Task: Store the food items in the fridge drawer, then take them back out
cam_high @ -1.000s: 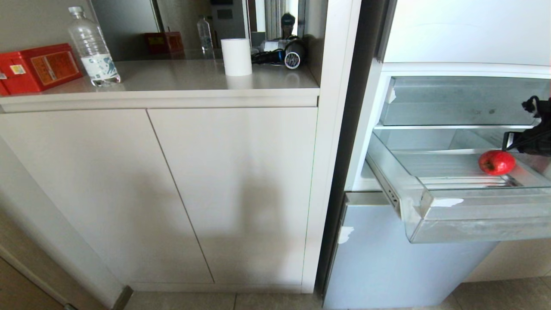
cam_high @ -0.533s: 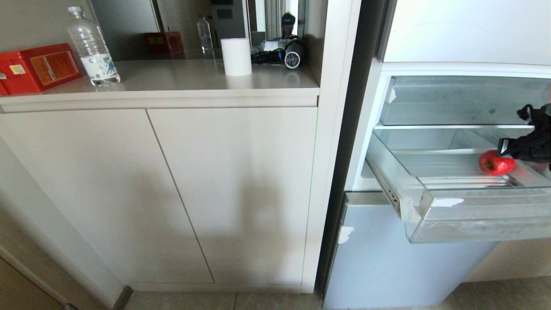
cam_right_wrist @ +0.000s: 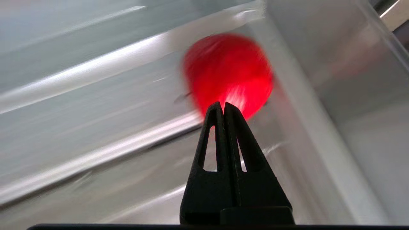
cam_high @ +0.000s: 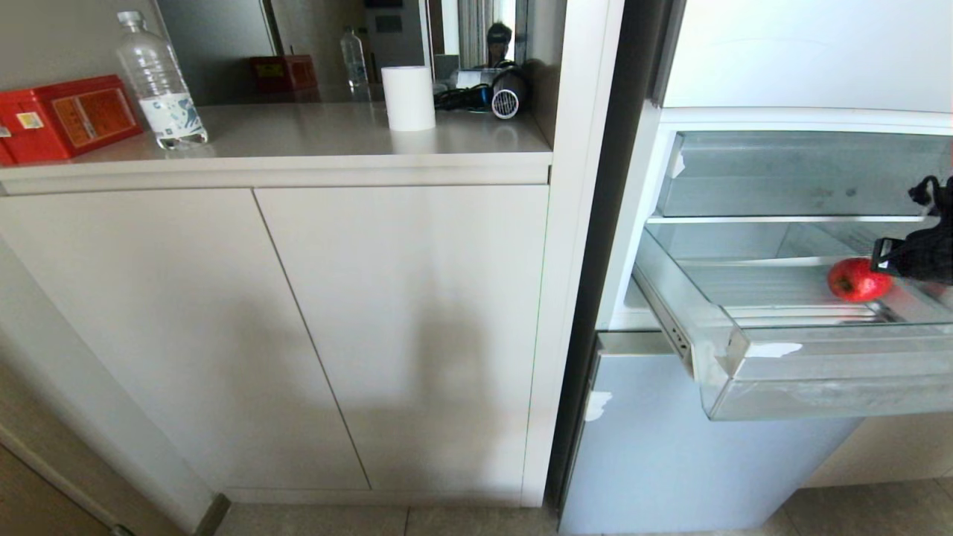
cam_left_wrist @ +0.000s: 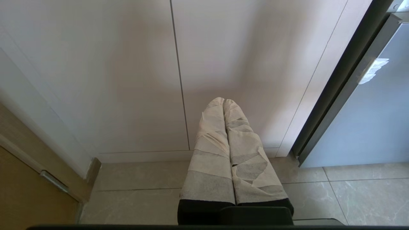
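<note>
Apple point(cam_high: 858, 280) lies in fridge drawer point(cam_high: 819, 372); right pincer point(cam_right_wrist: 223, 105), closed and empty, seemingly just beside it.

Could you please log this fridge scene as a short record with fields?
apple: red apple lying in the drawer, near its right side
drawer: fridge drawer pulled out
right claw: right claw shut, empty, pointing at the apple from close by
left claw: left claw shut, parked low before the cabinet doors

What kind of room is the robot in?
Probably a kitchen or pantry corner at home. There is an open fridge with a pulled-out fridge drawer holding a red apple, and next to it a cupboard counter with a water bottle.
</note>
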`<state>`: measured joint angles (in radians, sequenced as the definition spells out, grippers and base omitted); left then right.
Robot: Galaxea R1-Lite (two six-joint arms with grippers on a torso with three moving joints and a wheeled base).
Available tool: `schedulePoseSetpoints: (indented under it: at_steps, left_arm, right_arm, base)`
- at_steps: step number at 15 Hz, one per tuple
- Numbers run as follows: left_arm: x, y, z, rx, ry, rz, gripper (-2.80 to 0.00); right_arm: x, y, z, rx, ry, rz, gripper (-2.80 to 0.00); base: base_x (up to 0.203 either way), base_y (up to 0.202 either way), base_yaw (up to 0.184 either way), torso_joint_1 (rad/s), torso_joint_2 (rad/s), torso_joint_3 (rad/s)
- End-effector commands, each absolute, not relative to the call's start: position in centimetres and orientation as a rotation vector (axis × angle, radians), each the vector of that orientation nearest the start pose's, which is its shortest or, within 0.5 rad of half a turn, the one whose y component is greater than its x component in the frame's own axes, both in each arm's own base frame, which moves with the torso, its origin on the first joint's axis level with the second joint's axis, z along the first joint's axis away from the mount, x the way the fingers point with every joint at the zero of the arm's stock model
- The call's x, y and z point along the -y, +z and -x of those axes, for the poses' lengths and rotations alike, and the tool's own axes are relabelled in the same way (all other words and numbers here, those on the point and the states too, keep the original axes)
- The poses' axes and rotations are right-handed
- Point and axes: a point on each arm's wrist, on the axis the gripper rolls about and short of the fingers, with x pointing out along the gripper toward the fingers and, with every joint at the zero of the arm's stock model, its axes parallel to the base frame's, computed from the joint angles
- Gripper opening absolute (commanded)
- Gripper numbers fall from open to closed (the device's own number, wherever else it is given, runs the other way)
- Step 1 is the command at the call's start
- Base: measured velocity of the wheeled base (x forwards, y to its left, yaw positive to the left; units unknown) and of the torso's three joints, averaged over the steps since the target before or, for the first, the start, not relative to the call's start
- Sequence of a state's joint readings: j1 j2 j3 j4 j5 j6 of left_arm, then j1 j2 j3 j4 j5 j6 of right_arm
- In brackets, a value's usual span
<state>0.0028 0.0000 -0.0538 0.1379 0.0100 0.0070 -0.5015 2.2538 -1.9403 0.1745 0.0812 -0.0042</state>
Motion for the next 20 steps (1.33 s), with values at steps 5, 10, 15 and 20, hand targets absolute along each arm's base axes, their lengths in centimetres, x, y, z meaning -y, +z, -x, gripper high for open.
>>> schedulePoseSetpoints:
  at_steps: [5,10,15,20]
  left_arm:
    - [0.0,7.6,2.7,-0.086,0.014,-0.006,-2.80]
    - [0.0,7.6,2.7,-0.087,0.013,-0.008,-2.80]
    - [0.0,7.6,2.7,-0.086,0.013,-0.008,-2.80]
    - [0.0,7.6,2.7,-0.087,0.014,-0.007,-2.80]
  right_arm:
    - [21.4,23.5,-38.7,-0.447,-0.334,-0.213,-2.80]
    - [23.6,18.0,-43.4,-0.374,-0.388,-0.174,-2.80]
    - [23.3,15.5,-45.1,-0.373,-0.423,-0.152,-2.80]
    - [21.5,21.0,-41.4,-0.462,-0.450,-0.186,-2.80]
  base:
    - [0.000,0.000,0.000,0.000,0.00,0.000]
    - [0.000,0.000,0.000,0.000,0.00,0.000]
    - [0.000,0.000,0.000,0.000,0.00,0.000]
    - [0.000,0.000,0.000,0.000,0.00,0.000]
